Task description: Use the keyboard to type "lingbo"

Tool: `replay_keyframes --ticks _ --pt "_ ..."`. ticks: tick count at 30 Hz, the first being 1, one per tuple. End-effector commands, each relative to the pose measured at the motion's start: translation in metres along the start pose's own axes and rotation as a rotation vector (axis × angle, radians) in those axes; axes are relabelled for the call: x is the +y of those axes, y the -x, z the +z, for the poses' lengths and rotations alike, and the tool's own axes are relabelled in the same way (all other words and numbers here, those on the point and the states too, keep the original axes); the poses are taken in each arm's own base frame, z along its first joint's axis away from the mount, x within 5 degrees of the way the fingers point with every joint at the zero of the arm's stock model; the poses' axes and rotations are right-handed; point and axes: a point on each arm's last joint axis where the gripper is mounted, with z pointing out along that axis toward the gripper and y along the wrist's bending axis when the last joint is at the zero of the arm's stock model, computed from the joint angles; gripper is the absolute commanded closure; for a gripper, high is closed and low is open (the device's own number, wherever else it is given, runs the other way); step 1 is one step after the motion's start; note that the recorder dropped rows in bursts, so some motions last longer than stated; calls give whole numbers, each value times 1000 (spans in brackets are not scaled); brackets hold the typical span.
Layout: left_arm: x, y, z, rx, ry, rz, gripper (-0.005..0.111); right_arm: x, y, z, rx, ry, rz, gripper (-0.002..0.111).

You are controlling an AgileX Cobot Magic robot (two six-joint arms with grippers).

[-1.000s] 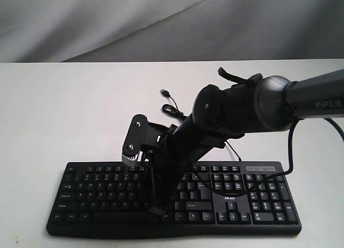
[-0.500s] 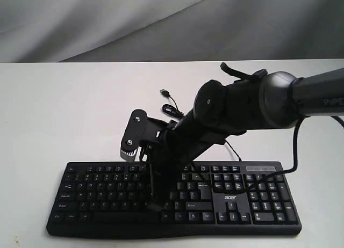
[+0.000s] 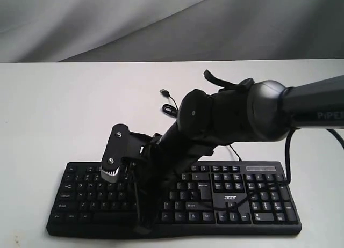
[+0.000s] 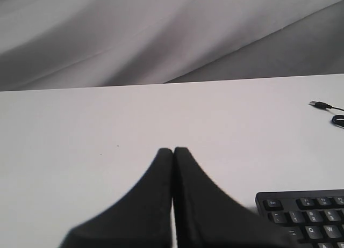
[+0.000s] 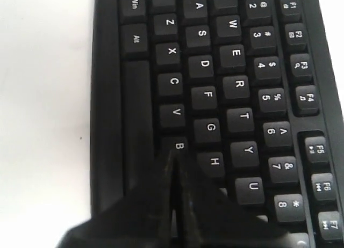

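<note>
The black keyboard [image 3: 252,202] with white legends and an "acer" logo lies along the front of the white table. My right arm reaches across its middle, with the right gripper [image 3: 142,226] slanting down over the lower letter rows. In the right wrist view the right gripper [image 5: 174,154] is shut, empty, and its joined tips sit at the B key [image 5: 178,146]; whether they press it I cannot tell. My left gripper [image 4: 173,150] is shut on nothing and hovers over bare table, with the keyboard's corner [image 4: 301,213] beside it. The left gripper does not show in the exterior view.
The keyboard's thin black USB cable [image 3: 171,109] lies coiled behind the keyboard, its plug [image 3: 164,92] pointing away; the plug [image 4: 321,104] also shows in the left wrist view. A grey cloth backdrop [image 3: 107,22] hangs behind the white table [image 3: 54,114].
My right arm has swung left along the keyboard and risen a little, carrying the shut gripper's tips from the middle keys toward the front letter row.
</note>
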Motion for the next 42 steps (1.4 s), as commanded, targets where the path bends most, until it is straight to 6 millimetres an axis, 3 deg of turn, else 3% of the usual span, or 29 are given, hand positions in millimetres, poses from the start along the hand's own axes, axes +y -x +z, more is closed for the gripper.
replay_keyframes --ticks 1,42 --pt "0 -1 0 -8 0 -2 106 2 -1 6 10 9 -1 108" --pt "0 -1 0 -8 0 -2 106 -1 -3 12 18 -4 2 108"
